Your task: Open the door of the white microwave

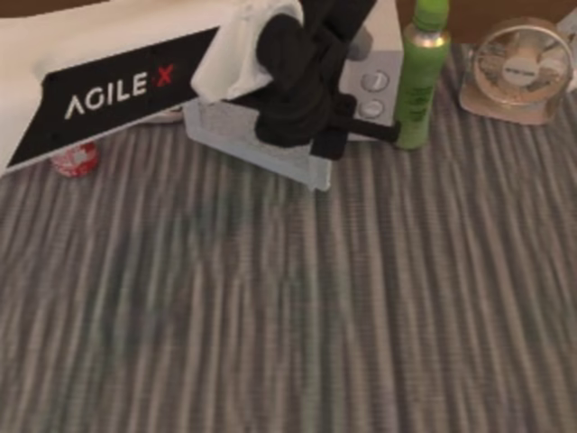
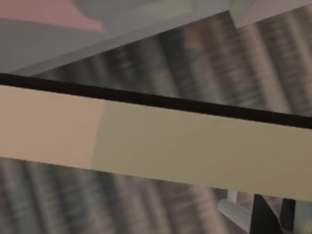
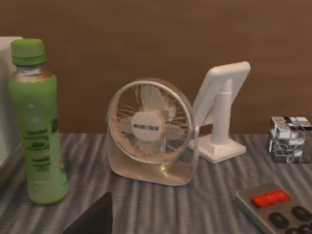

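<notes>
Surface: grey striped tabletop (image 1: 270,316); brown wall (image 3: 146,34) behind it.

Landmark: the small boxy white microwave (image 1: 383,41), one, at the far edge.

Left of the microwave: one small red-and-white round object (image 1: 75,160).

At the microwave: its flat white door with grey window (image 1: 257,144) stands swung partly open, angled out from the front toward the table's left. Two round silver-grey knobs (image 1: 373,81) beside it.

Left gripper (image 1: 338,135), black, sits over the door's free edge; cannot tell finger spread or contact.

Right of the microwave: one green plastic bottle (image 1: 422,77) just beside it, then one round pale desk fan (image 1: 516,68).

Right wrist view adds one white stand (image 3: 220,105), one mirrored cube (image 3: 290,139), one grey remote with a red button (image 3: 278,207). Right gripper (image 3: 95,219): cannot tell.
</notes>
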`<state>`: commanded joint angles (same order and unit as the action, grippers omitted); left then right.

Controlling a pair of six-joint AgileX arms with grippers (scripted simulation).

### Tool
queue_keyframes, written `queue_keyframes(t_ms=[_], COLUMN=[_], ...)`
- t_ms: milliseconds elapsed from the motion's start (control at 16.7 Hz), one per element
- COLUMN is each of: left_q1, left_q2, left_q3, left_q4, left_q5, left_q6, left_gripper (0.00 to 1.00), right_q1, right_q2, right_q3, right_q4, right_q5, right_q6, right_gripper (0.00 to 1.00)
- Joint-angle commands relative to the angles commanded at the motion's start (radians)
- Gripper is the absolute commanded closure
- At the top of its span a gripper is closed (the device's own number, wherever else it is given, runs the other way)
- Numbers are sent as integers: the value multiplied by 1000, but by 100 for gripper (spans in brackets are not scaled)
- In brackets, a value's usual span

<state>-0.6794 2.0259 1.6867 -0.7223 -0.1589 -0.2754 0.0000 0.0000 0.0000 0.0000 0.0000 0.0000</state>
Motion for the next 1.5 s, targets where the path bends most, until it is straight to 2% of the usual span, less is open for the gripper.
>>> queue_keyframes(t_ms=[1080, 1260, 1500], left_q1=[0, -3, 18], left_q2=[0, -8, -68], left_q3=[0, -17, -94], left_q4=[0, 6, 42], left_q5=[0, 12, 50], left_q6=[0, 9, 87], left_gripper=[100, 100, 100], right_q1=[0, 0, 0], right_q2=[0, 0, 0], right_q3=[0, 0, 0], right_q4=[0, 0, 0], right_q5=[0, 0, 0], right_q6=[0, 0, 0], right_gripper=[0, 0, 0])
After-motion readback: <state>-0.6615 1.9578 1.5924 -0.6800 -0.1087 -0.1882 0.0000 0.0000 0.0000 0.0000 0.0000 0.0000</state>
